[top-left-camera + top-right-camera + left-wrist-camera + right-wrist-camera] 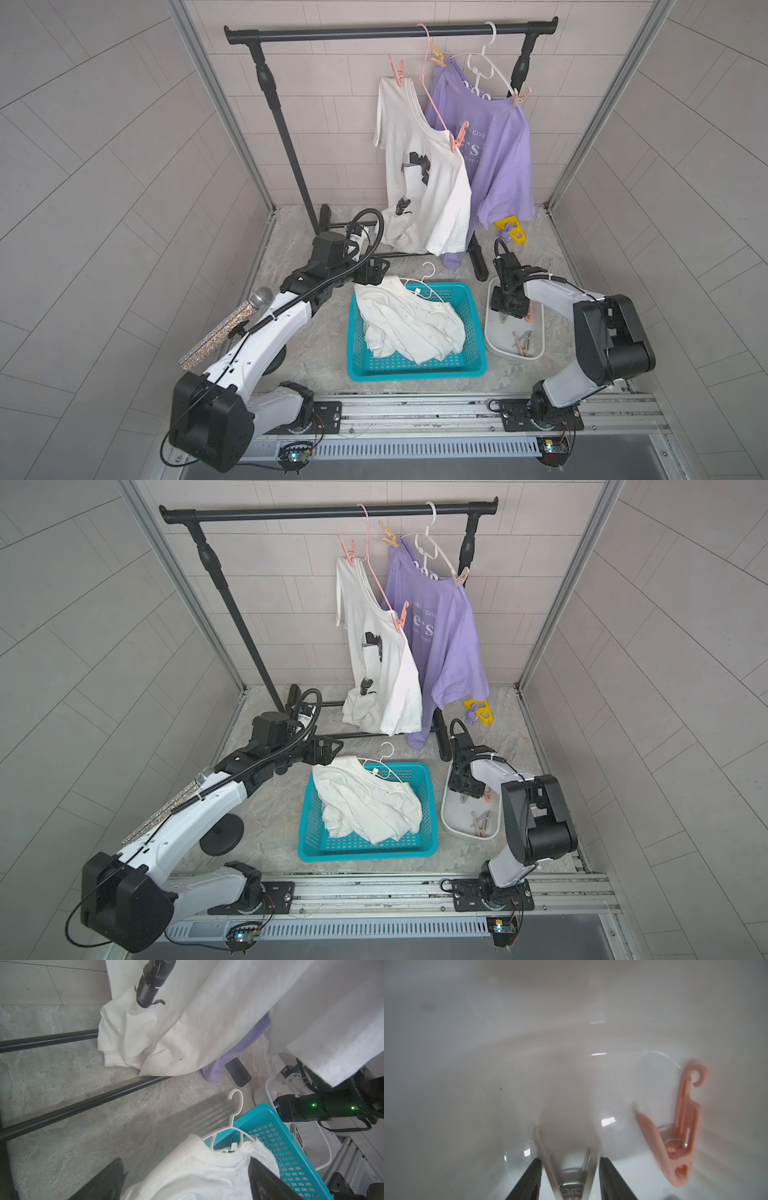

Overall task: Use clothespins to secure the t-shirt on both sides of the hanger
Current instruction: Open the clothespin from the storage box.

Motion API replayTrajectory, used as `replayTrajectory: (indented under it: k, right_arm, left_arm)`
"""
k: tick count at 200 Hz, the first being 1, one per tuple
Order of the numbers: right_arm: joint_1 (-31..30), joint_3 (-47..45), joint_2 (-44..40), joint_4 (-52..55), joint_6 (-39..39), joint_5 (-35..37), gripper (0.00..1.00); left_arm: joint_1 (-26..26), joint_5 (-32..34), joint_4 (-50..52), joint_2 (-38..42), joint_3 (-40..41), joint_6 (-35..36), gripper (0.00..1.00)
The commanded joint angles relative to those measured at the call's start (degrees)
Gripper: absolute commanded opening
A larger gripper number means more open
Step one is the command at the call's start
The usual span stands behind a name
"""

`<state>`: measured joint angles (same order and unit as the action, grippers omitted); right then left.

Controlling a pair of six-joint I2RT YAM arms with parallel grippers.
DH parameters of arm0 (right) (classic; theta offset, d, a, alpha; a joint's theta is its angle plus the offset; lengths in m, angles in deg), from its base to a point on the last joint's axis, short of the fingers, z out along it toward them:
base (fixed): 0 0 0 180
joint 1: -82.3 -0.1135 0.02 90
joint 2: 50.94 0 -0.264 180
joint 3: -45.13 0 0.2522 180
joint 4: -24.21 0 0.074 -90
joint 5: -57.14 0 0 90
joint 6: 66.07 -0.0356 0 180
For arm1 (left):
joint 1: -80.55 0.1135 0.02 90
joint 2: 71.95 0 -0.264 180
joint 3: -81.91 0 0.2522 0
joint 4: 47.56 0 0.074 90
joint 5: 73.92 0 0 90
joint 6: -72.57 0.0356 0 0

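Right hand (570,1161) is down inside the white tray (494,351), jaws sitting either side of the handle end of a pale clothespin (545,1153). They look right up against it, but honestly I can't tell if it's properly squeezed or just bracketed. Just beside the hand, a pink clothespin (683,1126) lies against the tray wall, untouched. A bit further off in the same tray there's a small heap of spare clothespins (521,343).

So my read: this is the pick-a-pin step. Past the tray, the t-shirt (407,324) is bunched in the teal basket (415,369) with its white hanger (424,286) through the neck and no pins on it. Left hand (185,1159) hovers over the collar, jaws wide apart, holding nothing.

Next move, I reckon: pinch the handles firmly so the pin's mouth opens, lift clear of the pink one, then carry it to a shoulder of that hanger. Farthest away, the rack (374,31) has a white shirt (424,187) and a purple shirt (498,166) already pinned.
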<state>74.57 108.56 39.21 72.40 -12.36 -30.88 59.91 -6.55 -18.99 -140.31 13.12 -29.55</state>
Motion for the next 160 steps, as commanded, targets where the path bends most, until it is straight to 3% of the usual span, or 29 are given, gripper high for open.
replayTrajectory:
  k: [1, 114, 160]
  right_arm:
    - [-0.05, -0.25, 0.79, 0.34, -1.27, 1.00, 0.47]
    - [-0.06, -0.88, 1.27, -0.43, -1.35, 0.66, 0.31]
    - [-0.05, -1.00, 0.51, -0.36, -1.06, 1.09, 0.16]
  left_arm:
    - [0.13, 0.05, -0.65, 1.45, 0.51, 0.38, 0.97]
    - [0.16, 0.33, -0.37, 1.62, 0.48, 0.69, 0.97]
    - [0.11, 0.42, -0.29, 1.59, 0.51, 0.69, 0.97]
